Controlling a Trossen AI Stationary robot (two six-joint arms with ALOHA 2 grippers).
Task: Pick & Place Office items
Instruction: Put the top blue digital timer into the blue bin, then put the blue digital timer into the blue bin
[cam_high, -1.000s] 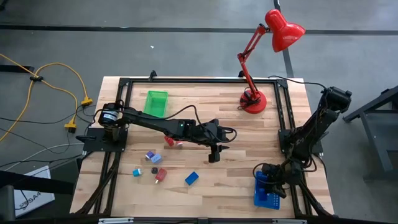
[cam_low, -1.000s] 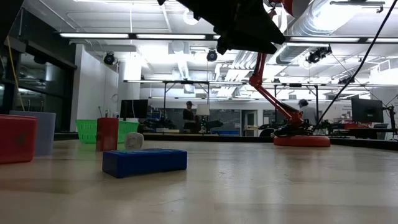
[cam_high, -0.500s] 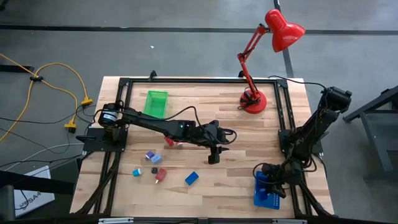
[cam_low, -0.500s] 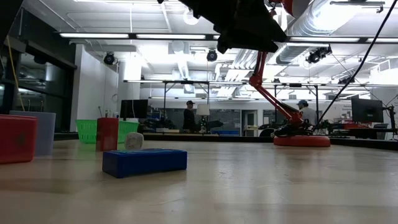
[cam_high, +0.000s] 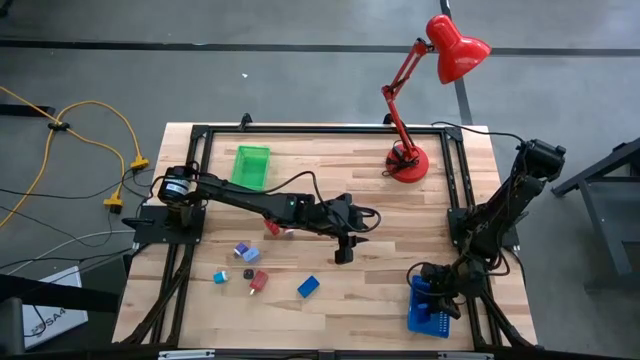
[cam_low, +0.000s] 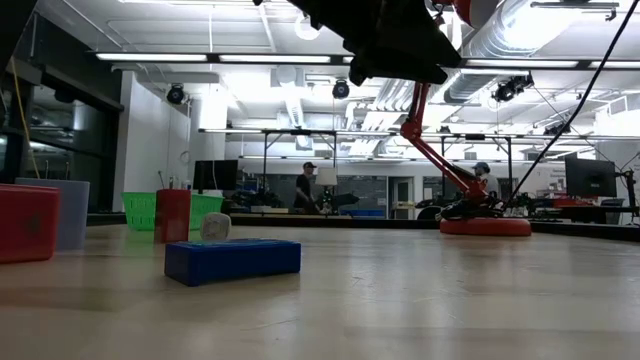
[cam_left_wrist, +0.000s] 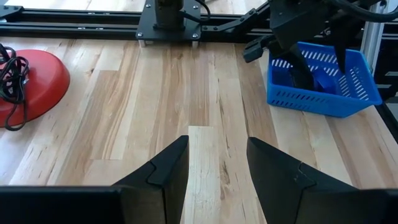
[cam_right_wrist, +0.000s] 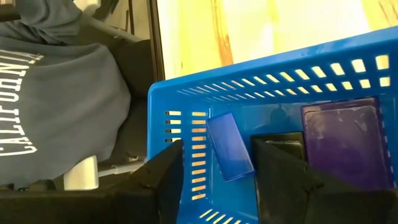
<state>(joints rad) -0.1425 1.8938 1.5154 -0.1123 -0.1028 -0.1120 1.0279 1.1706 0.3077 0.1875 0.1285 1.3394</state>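
Several small office items lie on the table's near left: a lilac-and-blue piece (cam_high: 241, 250), red pieces (cam_high: 272, 228) (cam_high: 259, 282), a teal one (cam_high: 218, 276), a black one (cam_high: 248, 273) and a blue block (cam_high: 308, 287) (cam_low: 232, 260). My left gripper (cam_high: 344, 252) (cam_left_wrist: 217, 168) hangs open over bare wood mid-table. My right gripper (cam_high: 432, 290) (cam_right_wrist: 217, 168) stands open inside the blue perforated tray (cam_high: 428, 308) (cam_right_wrist: 186, 93). A light blue block (cam_right_wrist: 229, 146) lies on the tray floor between its fingers, beside a purple piece (cam_right_wrist: 339, 134) and something black (cam_right_wrist: 278, 142).
A green tray (cam_high: 251, 165) sits at the far left, and a red desk lamp's base (cam_high: 408, 160) at the far right. A black frame rail (cam_high: 320, 130) borders the table. A person in a grey sweatshirt (cam_right_wrist: 56, 81) stands just past the near right corner.
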